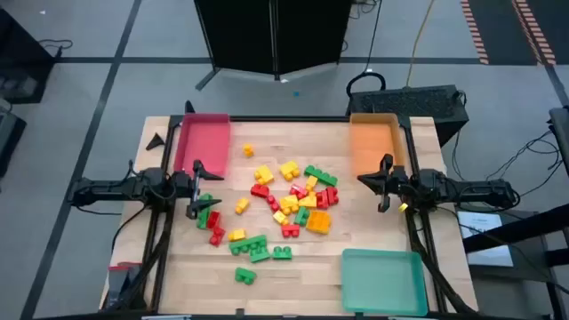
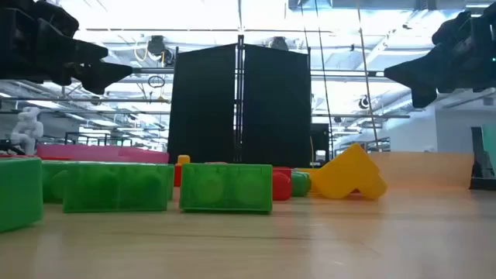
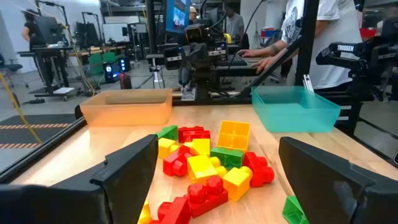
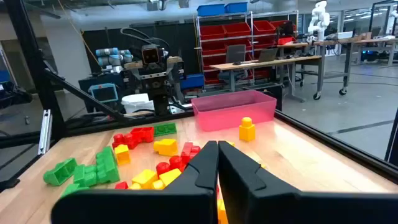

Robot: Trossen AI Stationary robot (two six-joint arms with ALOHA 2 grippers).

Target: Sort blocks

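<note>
The blocks (image 1: 289, 200) lie in a loose heap of red, yellow and green bricks mid-table, also seen in the left wrist view (image 3: 205, 165) and the right wrist view (image 4: 149, 158). A lone yellow block (image 1: 248, 150) sits near the red tray. Green blocks (image 2: 225, 187) lie close to the low camera. My left gripper (image 1: 200, 189) (image 3: 217, 180) hovers open at the heap's left edge, above a few red and green bricks (image 1: 210, 220). My right gripper (image 1: 364, 180) (image 4: 217, 155) is shut and raised to the right of the heap, pointing at it.
A red tray (image 1: 203, 140) stands at the far left of the table, an orange tray (image 1: 375, 142) at the far right and a teal tray (image 1: 384, 280) at the near right. Bare wood lies near left. People stand beyond the table (image 3: 317, 37).
</note>
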